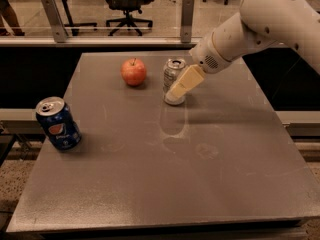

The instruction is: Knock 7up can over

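The 7up can [171, 72], silver with a pull-tab top, stands upright at the back middle of the grey table [165, 184]. My gripper [176, 91], cream-coloured at the end of the white arm [260, 19], reaches in from the upper right. It lies across the can's right side and lower front, touching it or right in front of it. The lower right part of the can is hidden behind the gripper.
A red apple [133, 72] sits just left of the can. A blue Pepsi can [58, 123] stands near the table's left edge. A glass rail and office chairs are behind the table's far edge.
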`<state>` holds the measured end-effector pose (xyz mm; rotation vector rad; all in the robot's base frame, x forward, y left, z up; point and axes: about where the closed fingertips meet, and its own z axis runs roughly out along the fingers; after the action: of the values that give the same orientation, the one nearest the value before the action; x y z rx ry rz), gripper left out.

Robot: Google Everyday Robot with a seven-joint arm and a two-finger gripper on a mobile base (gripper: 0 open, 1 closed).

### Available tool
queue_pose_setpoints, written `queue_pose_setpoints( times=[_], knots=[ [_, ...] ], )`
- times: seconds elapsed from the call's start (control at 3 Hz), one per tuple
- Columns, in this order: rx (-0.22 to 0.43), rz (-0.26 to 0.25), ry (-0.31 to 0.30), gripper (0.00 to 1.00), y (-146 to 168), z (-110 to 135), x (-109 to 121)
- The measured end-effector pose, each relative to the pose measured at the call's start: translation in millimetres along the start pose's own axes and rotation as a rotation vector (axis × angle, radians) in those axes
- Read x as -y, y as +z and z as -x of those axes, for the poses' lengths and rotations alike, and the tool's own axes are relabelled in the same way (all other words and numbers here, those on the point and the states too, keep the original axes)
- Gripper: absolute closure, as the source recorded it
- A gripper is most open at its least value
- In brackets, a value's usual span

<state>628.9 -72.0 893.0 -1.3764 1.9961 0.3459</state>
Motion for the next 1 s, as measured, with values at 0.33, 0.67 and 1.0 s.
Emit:
queue_pose_setpoints(
  times=[0.33, 0.67, 1.0],
  knots=[
    [0.032, 0.014, 0.011, 0.18, 2.2, 2.4, 1.2],
    [0.058, 0.022, 0.016, 0.41, 2.2, 4.2, 0.4],
    [0.086, 0.03, 0.013, 0.64, -4.7, 7.3, -1.6]
  ],
)
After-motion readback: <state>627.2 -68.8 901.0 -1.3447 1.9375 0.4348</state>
